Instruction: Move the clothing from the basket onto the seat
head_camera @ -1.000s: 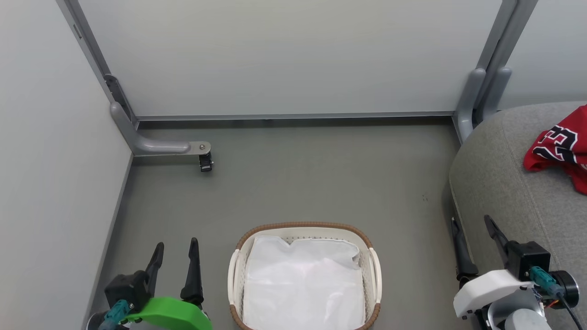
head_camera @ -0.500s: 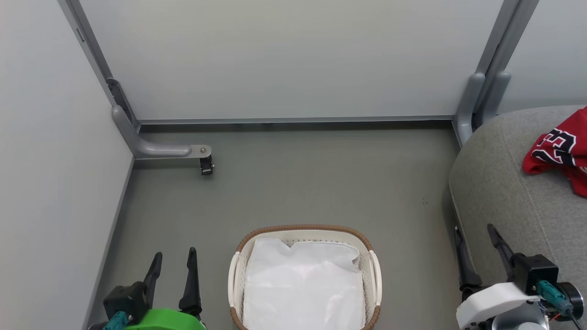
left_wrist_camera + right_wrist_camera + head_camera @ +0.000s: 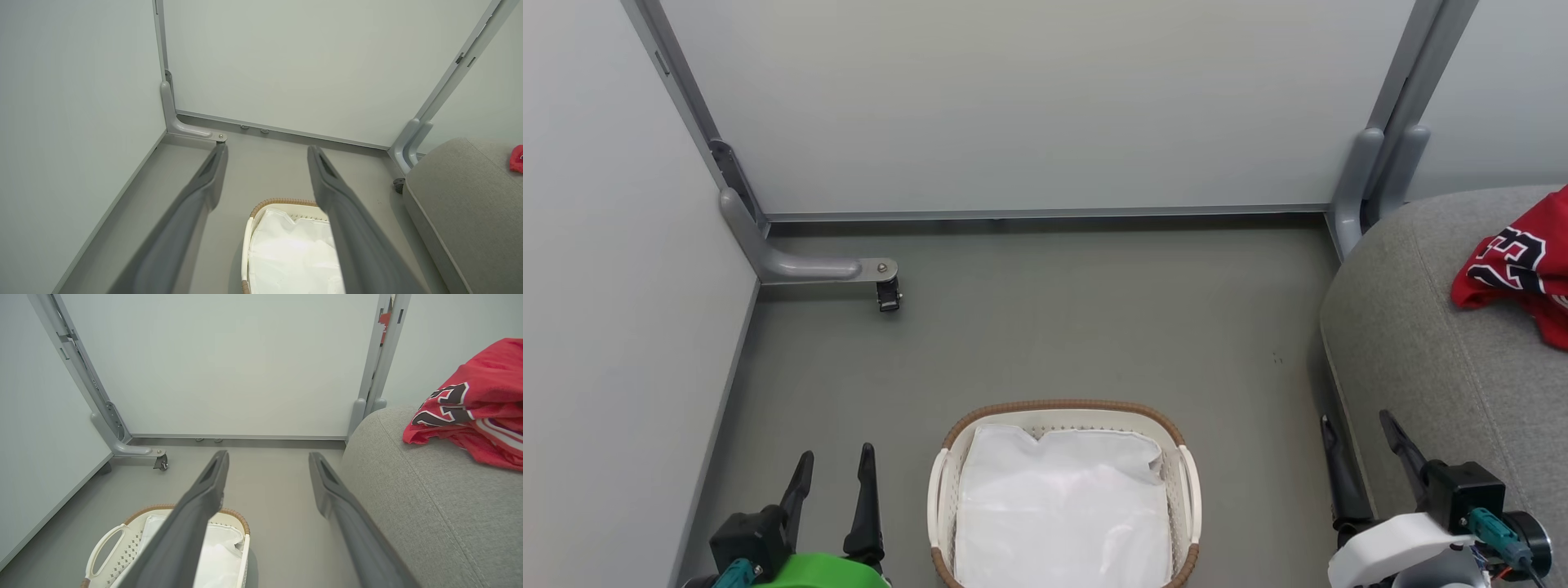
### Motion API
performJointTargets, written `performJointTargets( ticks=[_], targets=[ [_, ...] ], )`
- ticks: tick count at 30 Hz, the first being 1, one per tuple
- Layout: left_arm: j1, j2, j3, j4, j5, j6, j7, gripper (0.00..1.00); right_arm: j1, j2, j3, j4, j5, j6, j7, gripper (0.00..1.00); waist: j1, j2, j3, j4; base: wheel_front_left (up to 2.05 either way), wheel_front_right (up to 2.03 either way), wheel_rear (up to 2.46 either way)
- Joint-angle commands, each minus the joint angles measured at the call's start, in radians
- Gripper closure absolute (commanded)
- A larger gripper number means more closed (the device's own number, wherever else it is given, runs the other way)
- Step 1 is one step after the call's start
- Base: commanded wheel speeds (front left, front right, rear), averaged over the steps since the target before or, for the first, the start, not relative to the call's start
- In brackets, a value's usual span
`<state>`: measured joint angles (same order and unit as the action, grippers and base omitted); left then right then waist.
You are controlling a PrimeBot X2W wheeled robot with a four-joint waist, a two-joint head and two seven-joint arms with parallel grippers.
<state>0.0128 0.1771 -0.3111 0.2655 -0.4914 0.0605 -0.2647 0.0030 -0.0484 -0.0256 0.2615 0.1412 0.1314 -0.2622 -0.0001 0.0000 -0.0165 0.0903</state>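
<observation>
A red jersey with black-and-white numerals, the clothing, lies bunched on the grey seat at the right. On the floor stands the white lattice basket, which holds a plain white cloth sheet. My left gripper hangs open to the left of the basket. Beside the seat's front edge my right gripper is open too. Neither has anything between its fingers.
Pale partition panels close the space at the back and left. A grey panel foot with a small black caster juts onto the floor at the back left. Another grey post foot stands by the seat's far corner. Grey floor lies between basket and panels.
Both grippers have drawn back a little toward the bottom of the head view, still open. The camera has shifted slightly. Basket, sheet and jersey lie as before.
</observation>
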Motion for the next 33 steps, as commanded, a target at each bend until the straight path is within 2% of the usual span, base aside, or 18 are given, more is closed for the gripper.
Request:
performJointTargets(
  ticks=[1,12,13,18,33],
  targets=[
    [0.014,-0.002,0.006,0.003,0.006,-0.005,0.001,0.0,0.003,-0.004,0.001,0.004,0.004,-0.001,-0.004,0.0,0.0001,0.0,0.0,0.0,0.0,0.0,0.0],
    [0.007,-0.014,0.012,0.01,0.011,-0.018,0.001,0.0,-0.007,-0.004,0.011,0.021,0.008,-0.001,-0.004,0.0,0.0001,0.0,0.002,0.0,0.0,0.0,0.0],
    [0.0,-0.013,0.011,0.006,0.007,-0.015,0.0,1.0,-0.003,0.0,0.011,0.019,0.002,0.0,0.0,1.0,0.0001,0.0,0.002,0.0,0.0,0.0,0.0],
    [0.001,-0.017,0.011,0.038,-0.008,-0.017,0.004,1.0,0.008,0.008,0.007,0.054,0.016,0.0,0.008,1.0,0.0001,0.0,0.002,-0.001,0.0,0.0,0.0],
    [-0.026,-0.037,0.092,0.026,-0.23,-0.052,0.077,1.0,-0.016,0.006,-0.012,0.037,0.304,0.0,0.081,1.0,0.0001,0.0,0.004,-0.012,0.0,0.0,0.0]
  ],
)
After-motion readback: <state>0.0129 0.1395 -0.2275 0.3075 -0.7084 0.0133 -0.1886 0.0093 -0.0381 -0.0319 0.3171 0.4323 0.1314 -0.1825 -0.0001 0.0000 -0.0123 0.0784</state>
